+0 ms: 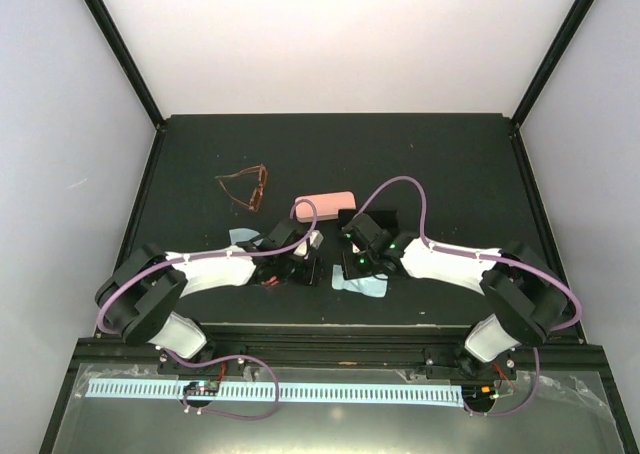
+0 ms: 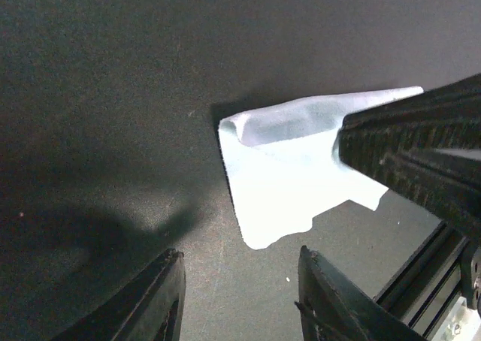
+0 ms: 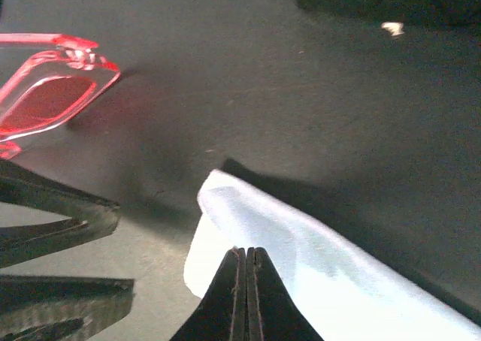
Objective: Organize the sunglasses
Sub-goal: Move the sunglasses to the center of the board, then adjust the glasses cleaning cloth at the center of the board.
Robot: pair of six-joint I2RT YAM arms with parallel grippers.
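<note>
Right claw point(image 3: 246, 260) pressed together, left claw point(image 2: 239, 264) spread, empty; both nearward of pink case point(image 1: 325, 206) | red-pink sunglasses point(image 3: 45, 101) nearward-left of case, nearer left claw | amber sunglasses point(image 1: 245, 187) left of case

The far pair of sunglasses point(image 1: 243, 187) lies back left on the counter point(image 1: 450, 174), with a case point(image 1: 325, 205) to its right, near the middle. In front of the case, the right-hand cloth point(image 1: 365, 287) lies under the right fingers point(image 3: 237, 296). The near pair of sunglasses point(image 3: 45, 93) lies to its left, beside the left fingers point(image 3: 68, 213). The left-hand cloth point(image 1: 243, 237) lies further left
</note>
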